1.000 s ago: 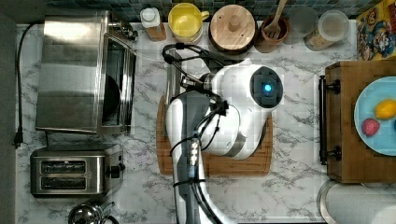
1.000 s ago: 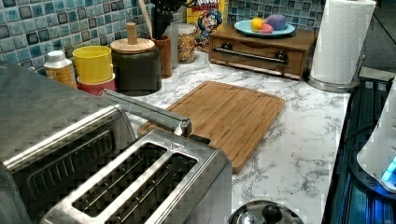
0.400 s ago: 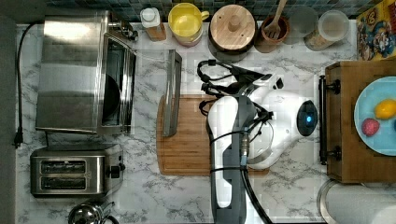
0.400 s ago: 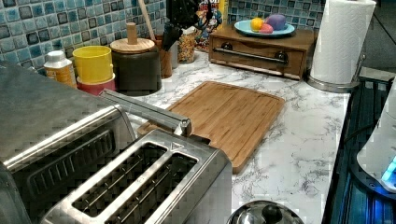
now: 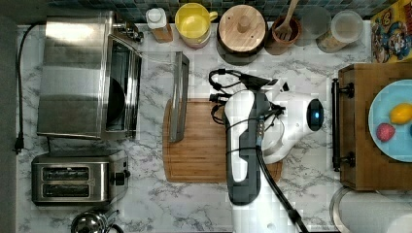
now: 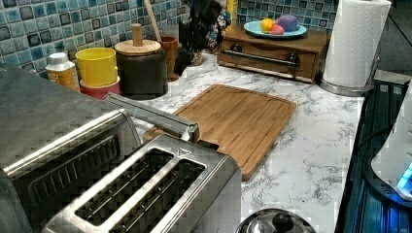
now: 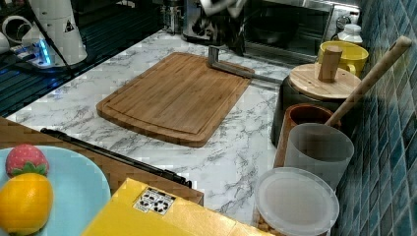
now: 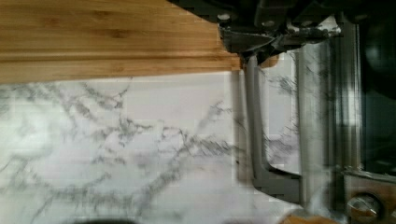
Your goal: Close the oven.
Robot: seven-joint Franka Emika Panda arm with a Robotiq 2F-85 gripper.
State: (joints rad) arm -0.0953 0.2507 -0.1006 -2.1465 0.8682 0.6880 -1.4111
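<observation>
Hand (image 8: pixel 261 39): fingers closed; positioned beside the handle (image 5: pixel 179 97), presumably for lifting.
Oven (image 5: pixel 87 73): door lowered open over the counter (image 5: pixel 160 204).

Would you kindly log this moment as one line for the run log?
task: close oven | oven: door open, lying flat | handle: over cutting board edge | arm: above board | closing: not yet done
</observation>
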